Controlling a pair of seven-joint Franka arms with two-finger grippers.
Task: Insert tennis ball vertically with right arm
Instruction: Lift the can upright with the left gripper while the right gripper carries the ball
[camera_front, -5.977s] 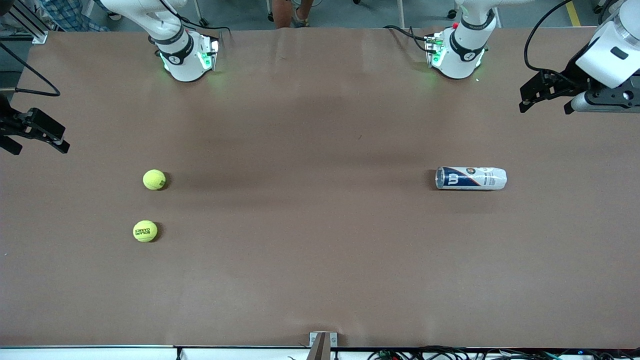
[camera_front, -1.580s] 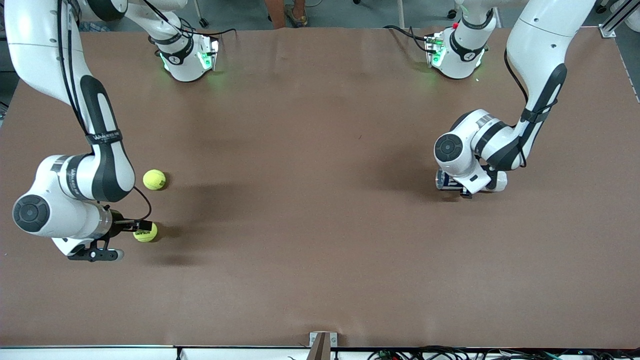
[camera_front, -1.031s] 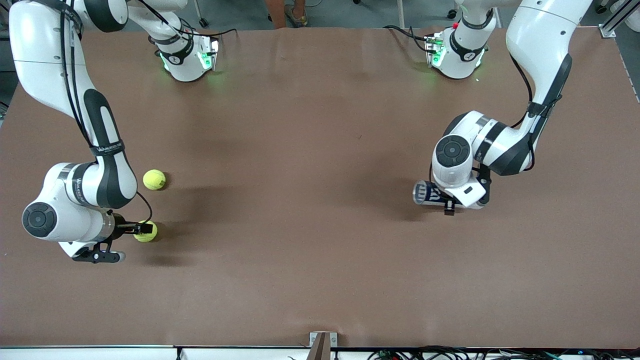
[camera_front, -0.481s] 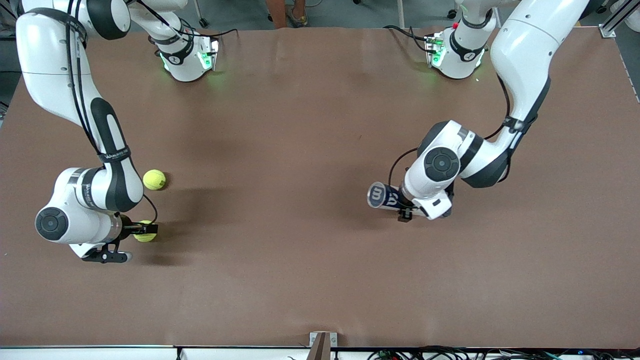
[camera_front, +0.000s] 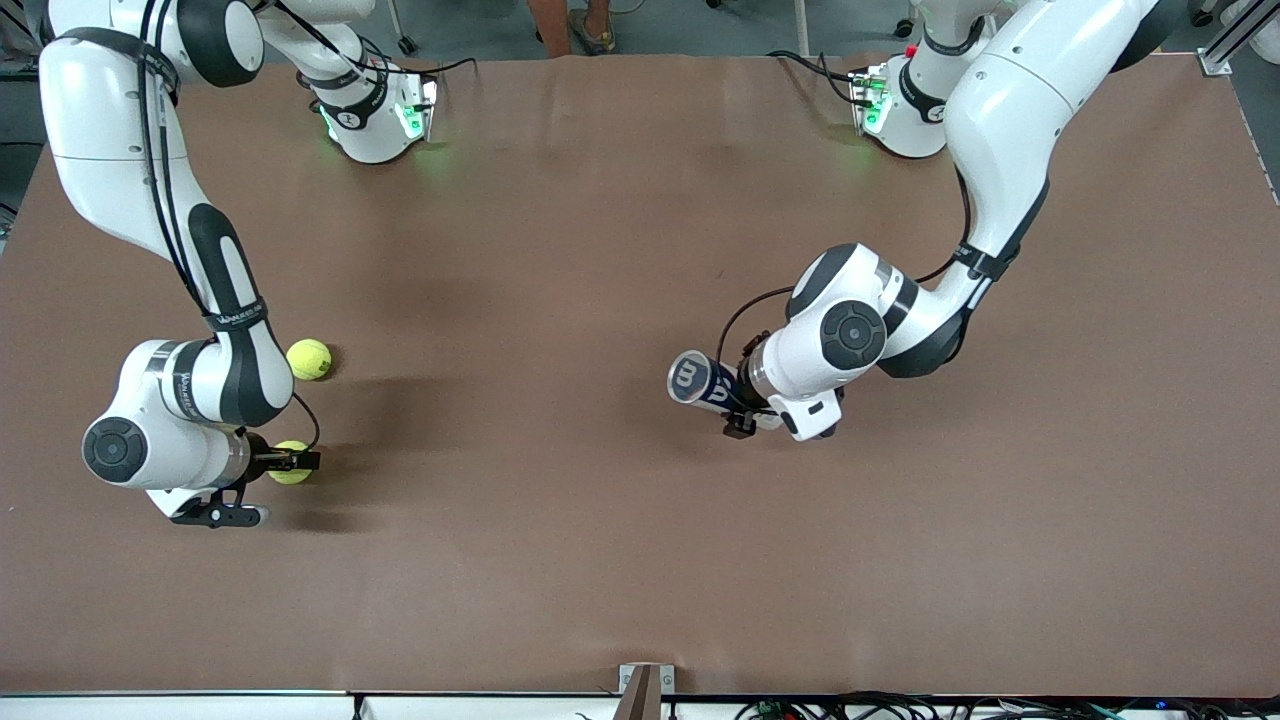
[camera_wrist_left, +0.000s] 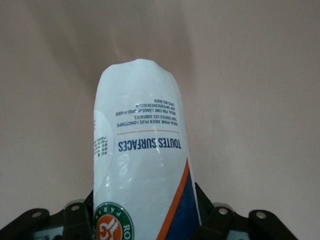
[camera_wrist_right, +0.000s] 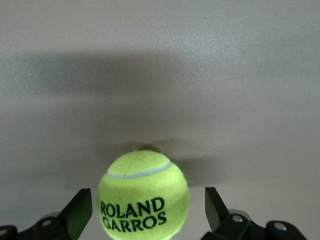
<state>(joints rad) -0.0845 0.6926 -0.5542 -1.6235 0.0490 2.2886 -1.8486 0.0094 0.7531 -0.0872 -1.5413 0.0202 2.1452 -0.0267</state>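
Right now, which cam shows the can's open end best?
Front view: the can, shut in the left gripper, shows its round mouth there. Left wrist view shows only its label side and closed end. Right wrist view shows none of it.

Two big white robot arms are showing round black joints and black bands. Thin black cables are running down them. Green lights are glowing on the bases. The little grippers are looking black.
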